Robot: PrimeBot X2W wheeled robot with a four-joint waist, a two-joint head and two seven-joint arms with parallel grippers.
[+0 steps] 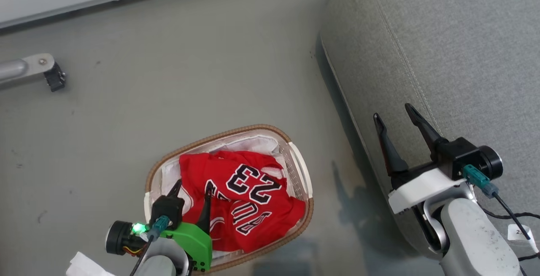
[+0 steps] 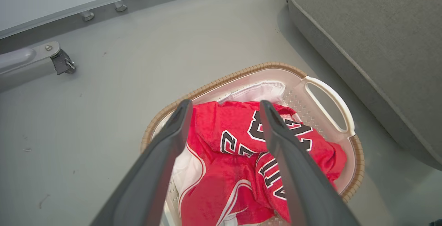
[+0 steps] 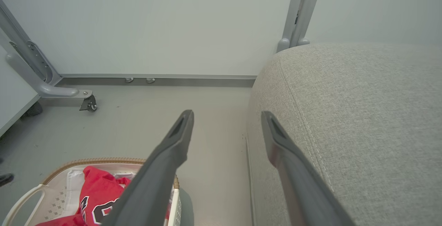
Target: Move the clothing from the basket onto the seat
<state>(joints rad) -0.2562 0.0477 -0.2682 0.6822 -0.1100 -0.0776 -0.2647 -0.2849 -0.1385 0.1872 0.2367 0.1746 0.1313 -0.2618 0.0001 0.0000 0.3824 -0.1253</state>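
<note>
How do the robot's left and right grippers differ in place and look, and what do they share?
The left gripper is over the clothing in the basket; the right gripper is over the seat. The left gripper's mount is green, the right gripper's white. Both are open and empty.

Head cam steeply down; wrist cams lower, fwd; all share basket [image 1: 236, 131], seat [image 1: 443, 56]

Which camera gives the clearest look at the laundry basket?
The head view: the basket shows nearly whole, its near rim partly behind the left gripper. The left wrist view crops its near end; the right wrist view catches one corner.
</note>
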